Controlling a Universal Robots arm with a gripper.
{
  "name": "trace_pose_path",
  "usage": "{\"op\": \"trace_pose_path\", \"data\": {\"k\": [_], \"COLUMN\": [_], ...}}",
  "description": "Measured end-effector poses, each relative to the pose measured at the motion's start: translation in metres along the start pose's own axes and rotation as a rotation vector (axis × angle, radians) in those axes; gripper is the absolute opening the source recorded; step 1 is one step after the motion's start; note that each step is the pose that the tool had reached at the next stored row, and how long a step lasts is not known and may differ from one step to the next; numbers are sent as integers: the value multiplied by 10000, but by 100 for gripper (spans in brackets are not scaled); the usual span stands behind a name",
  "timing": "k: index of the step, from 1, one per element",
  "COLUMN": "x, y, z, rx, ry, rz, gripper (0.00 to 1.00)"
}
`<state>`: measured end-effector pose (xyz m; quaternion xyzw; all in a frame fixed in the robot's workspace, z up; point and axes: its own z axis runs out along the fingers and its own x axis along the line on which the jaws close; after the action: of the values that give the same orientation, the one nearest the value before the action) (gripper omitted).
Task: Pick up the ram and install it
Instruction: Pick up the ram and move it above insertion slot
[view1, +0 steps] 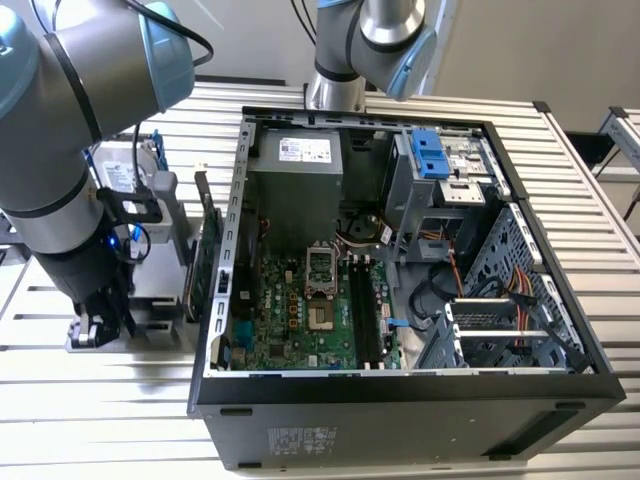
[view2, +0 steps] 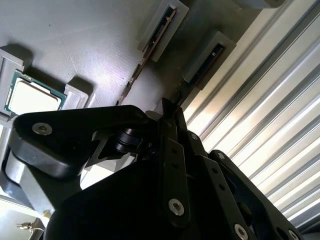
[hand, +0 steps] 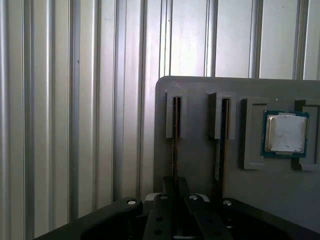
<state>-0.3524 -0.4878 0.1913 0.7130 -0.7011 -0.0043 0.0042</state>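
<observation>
The ram (hand: 174, 150) is a thin stick seen edge-on, standing in the slot of a grey holder tray (hand: 200, 90) nearest the tray's edge; it also appears in the second wrist view (view2: 207, 57). My gripper (hand: 174, 184) sits right over it with its black fingers drawn close on either side of the stick's edge. In the exterior view the gripper (view1: 100, 325) is low over the tray (view1: 150, 290), on the exterior view's left of the open computer case (view1: 400, 390). The black memory slots (view1: 362, 310) lie on the motherboard (view1: 300, 320).
A second stick (hand: 218, 155) stands in the neighbouring tray slot, and a square silver chip (hand: 285, 133) rests in a pocket beyond it. A dark card (view1: 203, 250) stands upright between tray and case. The table (view1: 100, 400) is ribbed metal.
</observation>
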Motion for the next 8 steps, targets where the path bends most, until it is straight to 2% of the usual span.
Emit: {"op": "trace_pose_path", "data": {"k": [8], "x": [-1], "y": [0], "z": [0], "rx": [0], "ry": [0], "rz": [0], "gripper": [0]}}
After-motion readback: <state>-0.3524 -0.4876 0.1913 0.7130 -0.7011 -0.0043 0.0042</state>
